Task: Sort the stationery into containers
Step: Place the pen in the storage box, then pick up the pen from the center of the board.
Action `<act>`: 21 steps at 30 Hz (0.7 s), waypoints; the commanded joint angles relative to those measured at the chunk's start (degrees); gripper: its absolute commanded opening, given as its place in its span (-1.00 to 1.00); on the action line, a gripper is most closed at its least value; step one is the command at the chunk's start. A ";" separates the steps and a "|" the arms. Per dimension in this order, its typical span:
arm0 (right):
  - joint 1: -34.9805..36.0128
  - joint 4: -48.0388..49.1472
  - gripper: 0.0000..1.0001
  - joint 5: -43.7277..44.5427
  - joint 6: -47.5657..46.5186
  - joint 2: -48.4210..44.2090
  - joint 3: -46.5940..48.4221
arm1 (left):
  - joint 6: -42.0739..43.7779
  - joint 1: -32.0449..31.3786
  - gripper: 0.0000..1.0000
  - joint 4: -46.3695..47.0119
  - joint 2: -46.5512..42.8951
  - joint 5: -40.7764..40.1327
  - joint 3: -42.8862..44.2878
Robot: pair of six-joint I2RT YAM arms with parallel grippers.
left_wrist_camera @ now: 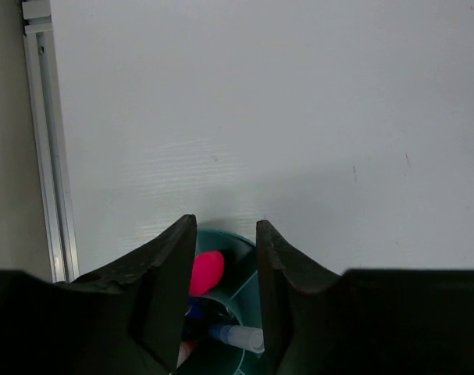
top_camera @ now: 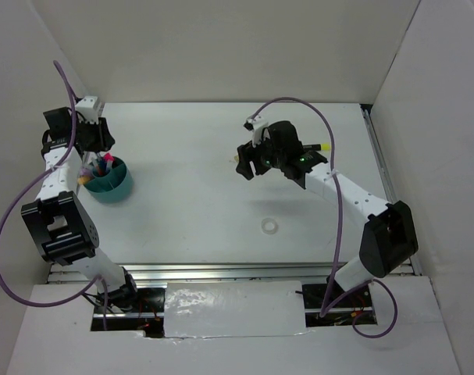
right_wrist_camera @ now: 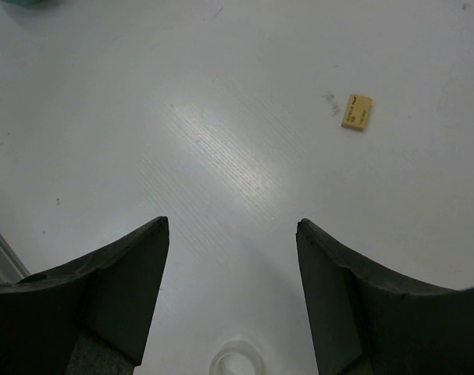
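The round teal cup [top_camera: 115, 184] stands at the left and holds several pens and markers [top_camera: 101, 166]. My left gripper [top_camera: 94, 150] hovers just over it, open and empty. In the left wrist view its fingers [left_wrist_camera: 277, 266] frame the cup [left_wrist_camera: 248, 293], with a pink marker [left_wrist_camera: 208, 269] and a clear-capped pen [left_wrist_camera: 240, 337] inside. My right gripper [top_camera: 244, 166] is open and empty above the table's middle. The tan eraser [right_wrist_camera: 357, 112] lies ahead of it and the clear tape ring [right_wrist_camera: 237, 361] lies beneath it. The eraser [top_camera: 231, 158] and ring [top_camera: 269, 226] also show from above.
A black-yellow marker [top_camera: 318, 147] lies on the table behind the right arm. White walls close in the table on the left, back and right. A metal rail [left_wrist_camera: 49, 156] runs along the left edge.
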 commanded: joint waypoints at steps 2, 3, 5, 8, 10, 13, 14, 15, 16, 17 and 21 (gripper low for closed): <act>-2.61 -1.53 0.46 -1.01 3.52 0.53 3.72 | -1.01 0.24 0.06 2.50 0.27 3.26 0.45; -4.01 -1.80 0.46 -1.36 3.97 0.80 3.89 | -0.92 0.24 0.07 2.15 0.27 3.52 0.88; -5.16 -2.93 0.46 -1.37 4.94 1.24 4.86 | -1.45 0.50 0.09 1.97 -0.08 4.14 1.15; -10.25 -3.47 0.46 -1.28 9.05 2.20 5.65 | -2.06 0.77 0.10 2.76 -2.18 6.60 1.33; -15.24 -3.82 0.44 1.07 11.78 3.34 6.70 | -2.15 -0.19 0.12 4.33 -4.81 6.26 0.89; -21.05 -4.35 0.43 4.68 16.36 6.77 9.68 | -1.19 -2.30 0.14 5.13 -7.97 4.76 0.19; -22.03 -6.09 0.43 6.26 16.98 8.17 11.17 | -1.27 -2.57 0.19 5.83 -8.69 4.50 -0.16; -23.08 -7.32 0.43 5.76 16.46 11.32 14.58 | -1.54 -3.09 0.21 6.10 -9.22 4.41 -0.77; -25.10 -8.29 0.44 4.79 15.50 13.00 16.10 | -2.15 -3.62 0.26 6.19 -10.27 4.58 -1.04; -25.90 -10.30 0.45 2.96 14.01 14.84 18.11 | -2.50 -3.89 0.29 5.49 -10.54 5.36 -0.96; -30.29 -16.28 0.54 -0.14 2.94 26.18 32.31 | -0.49 -5.38 0.40 -0.92 -9.66 9.76 2.47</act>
